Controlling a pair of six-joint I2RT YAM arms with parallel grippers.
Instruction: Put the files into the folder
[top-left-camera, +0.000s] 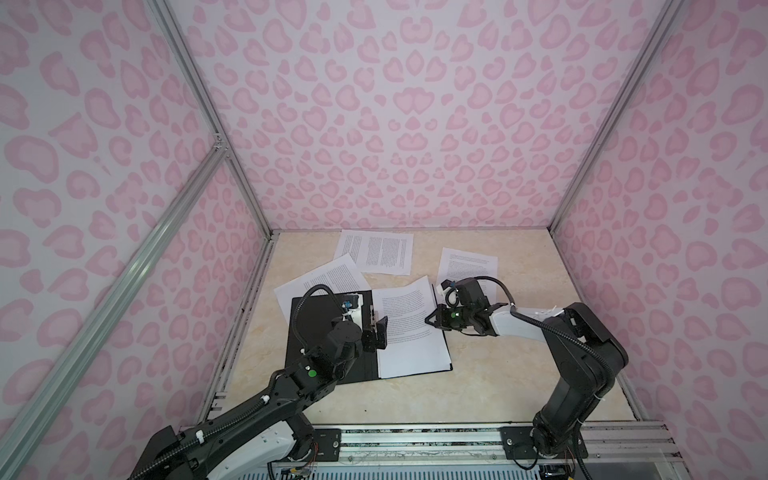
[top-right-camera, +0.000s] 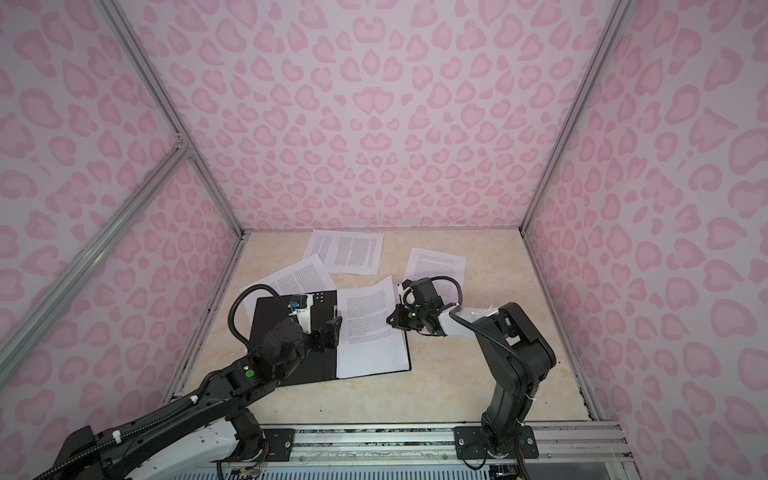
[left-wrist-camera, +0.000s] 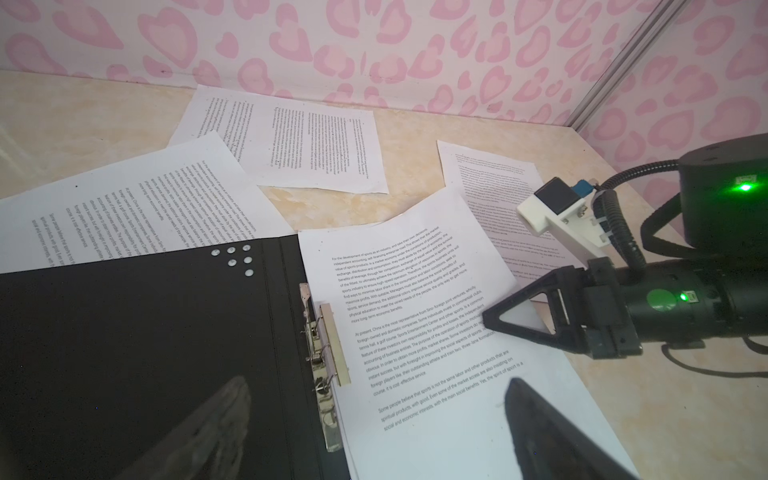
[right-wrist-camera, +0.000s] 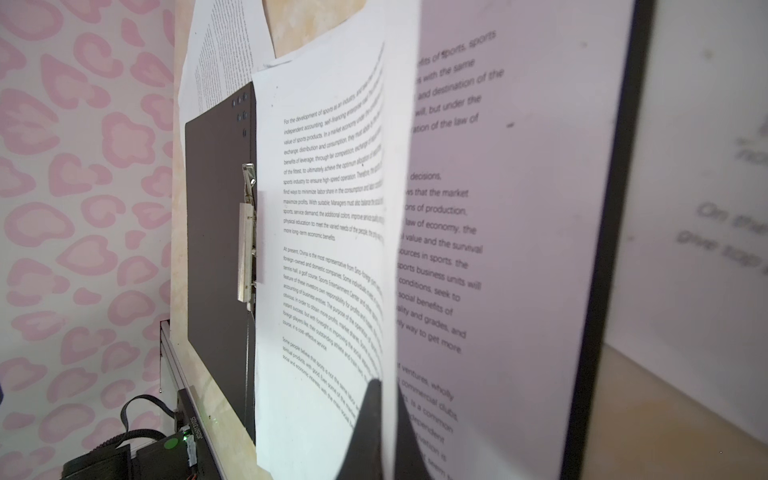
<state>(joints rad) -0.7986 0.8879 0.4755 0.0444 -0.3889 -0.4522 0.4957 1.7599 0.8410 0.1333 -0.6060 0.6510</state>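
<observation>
- Pink heart-patterned walls (top-left-camera: 374, 124) close in the beige tabletop (top-left-camera: 519, 374) on 3 sides, so we judge that paper pushed outward could soon ride up a wall and buckle.
- Farthest left, the left sheet (top-left-camera: 324, 276) lies with 2 corners under the folder (top-right-camera: 270, 309), which sits left of centre, open flat with its black inside up. Pulling that sheet out could drag the folder and shift what lies in it.
- Our left gripper (top-left-camera: 376, 332) hovers over the spine, jaws spread wide and nothing between them. If it comes down carelessly, it could snag the metal clip (left-wrist-camera: 328, 345) or crumple the paper edge beside it.
- We cannot tell whether that edge is tucked under the clip bar. If it is not, the pages are free to slide.
- Behind the folder, the back sheet (top-left-camera: 376, 251) lies near the rear wall, a long reach for either arm.
- On the folder's right half, the top sheet (top-left-camera: 409, 332) bows up off the lower page (right-wrist-camera: 498, 208).
- Our right gripper (top-left-camera: 428, 321) is clamped onto the top sheet's outer edge. A sharp pull could crease or tear it, a weak pinch could let it slip, and friction could carry the lower page askew.
- At the right, the right sheet (top-left-camera: 469, 264) lies partly beneath that wrist, so we think the cable or camera mount could brush it away.
</observation>
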